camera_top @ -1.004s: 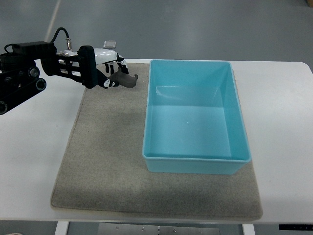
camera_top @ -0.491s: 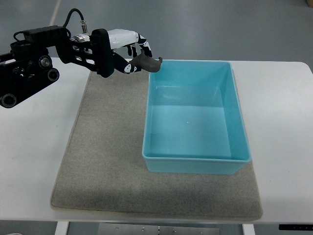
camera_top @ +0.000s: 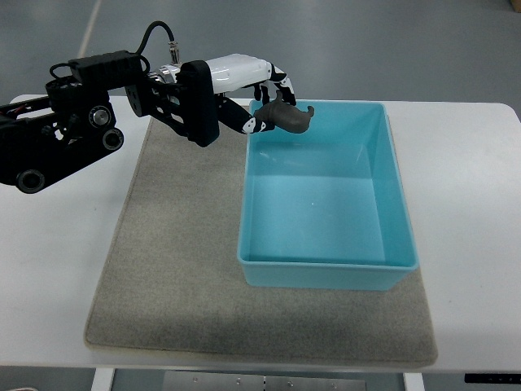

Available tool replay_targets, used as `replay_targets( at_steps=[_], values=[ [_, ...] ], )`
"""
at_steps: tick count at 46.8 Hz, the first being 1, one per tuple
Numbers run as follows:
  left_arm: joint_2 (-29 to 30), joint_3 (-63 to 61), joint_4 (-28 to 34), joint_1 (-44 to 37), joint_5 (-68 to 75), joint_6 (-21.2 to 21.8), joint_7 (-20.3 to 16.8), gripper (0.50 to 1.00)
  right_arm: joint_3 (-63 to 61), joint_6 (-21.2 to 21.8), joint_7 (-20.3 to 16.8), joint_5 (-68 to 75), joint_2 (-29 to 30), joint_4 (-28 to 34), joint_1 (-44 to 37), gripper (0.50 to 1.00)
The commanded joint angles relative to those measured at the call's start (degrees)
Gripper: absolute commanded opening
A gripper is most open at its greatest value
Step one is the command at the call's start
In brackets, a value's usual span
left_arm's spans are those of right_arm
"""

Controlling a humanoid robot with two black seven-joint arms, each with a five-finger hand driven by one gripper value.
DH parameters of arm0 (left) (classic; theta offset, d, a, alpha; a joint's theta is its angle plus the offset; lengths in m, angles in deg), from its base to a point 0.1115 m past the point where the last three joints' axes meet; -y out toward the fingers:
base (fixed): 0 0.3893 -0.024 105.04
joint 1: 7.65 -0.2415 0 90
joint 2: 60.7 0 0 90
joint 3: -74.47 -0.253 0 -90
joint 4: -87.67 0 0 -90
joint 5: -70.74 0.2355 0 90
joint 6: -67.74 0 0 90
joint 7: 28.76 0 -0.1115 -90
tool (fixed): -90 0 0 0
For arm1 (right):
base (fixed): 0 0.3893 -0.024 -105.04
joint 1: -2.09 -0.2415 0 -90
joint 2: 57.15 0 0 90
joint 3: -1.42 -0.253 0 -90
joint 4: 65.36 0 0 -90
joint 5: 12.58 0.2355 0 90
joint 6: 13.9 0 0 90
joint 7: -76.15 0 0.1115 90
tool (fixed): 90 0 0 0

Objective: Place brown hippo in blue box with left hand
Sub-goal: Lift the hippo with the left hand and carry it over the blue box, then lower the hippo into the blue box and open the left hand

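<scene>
**Hippo held over the corner of the box**

A white table [camera_top: 472, 187] carries a grey mat [camera_top: 171, 269]. On the right part of the mat stands the blue box [camera_top: 326, 265], open at the top. The left arm [camera_top: 89, 130] comes in from the left edge. Its left hand [camera_top: 252, 94] is above the far left corner of the box. The fingers [camera_top: 277, 85] are curled around the brown hippo [camera_top: 291, 118], which hangs in the air just inside that corner.
</scene>
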Motion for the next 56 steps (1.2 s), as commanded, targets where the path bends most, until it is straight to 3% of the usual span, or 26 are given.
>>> replay_targets(
  at_steps=[1,30,56],
  values=[
    [-0.9,0.0,0.0,-0.2,0.0,-0.1,0.0,0.512,0.0,0.0,0.0,0.0,0.0,0.0,0.0,0.936],
    [-7.6,-0.5,1.7,-2.7,0.9,-0.4,0.0,0.542,0.0,0.0,0.0,0.0,0.0,0.0,0.0,0.936],
    [-9.3,-2.6,3.6,-4.8,1.0,-1.1,0.3,0.583,0.0,0.0,0.0,0.0,0.0,0.0,0.0,0.936]
  ],
)
